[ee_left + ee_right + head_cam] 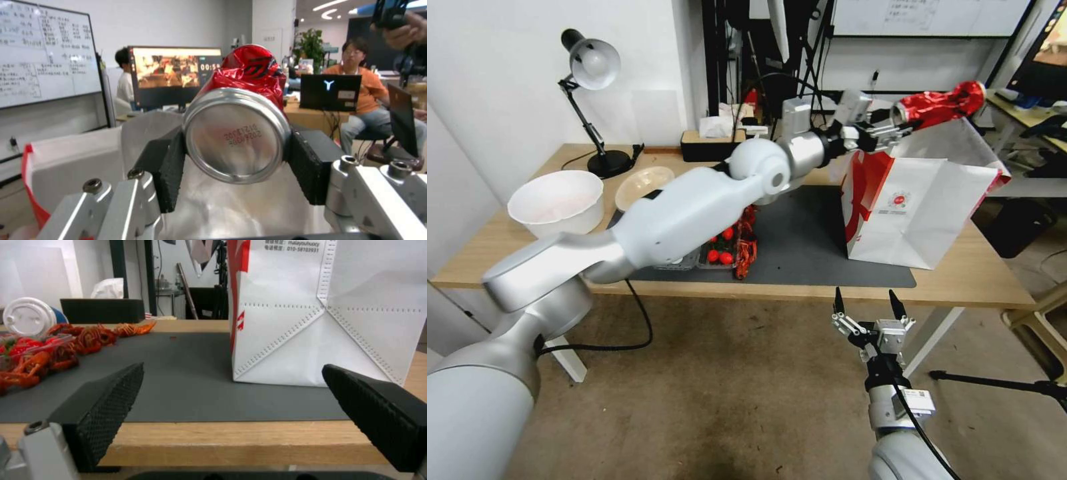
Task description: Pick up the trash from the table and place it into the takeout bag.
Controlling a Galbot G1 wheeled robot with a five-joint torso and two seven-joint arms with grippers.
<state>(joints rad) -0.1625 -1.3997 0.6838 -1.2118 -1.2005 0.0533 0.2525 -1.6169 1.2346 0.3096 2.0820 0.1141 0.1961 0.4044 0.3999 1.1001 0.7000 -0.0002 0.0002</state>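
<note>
Above one takeout bag (920,213), one crushed can (940,103).

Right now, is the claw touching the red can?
Touching. The left wrist view shows the left claw with both black pads pressed against the can, one on each side, above the bag.

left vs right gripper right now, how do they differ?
The left gripper is shut on the crushed red soda can; the right gripper is open and holds nothing. The left gripper is raised above the takeout bag's open top; the right gripper sits low, off the table's front edge, short of the bag. Left arm reaches across the table; right arm is tucked near the robot. Both have black textured pads.
</note>
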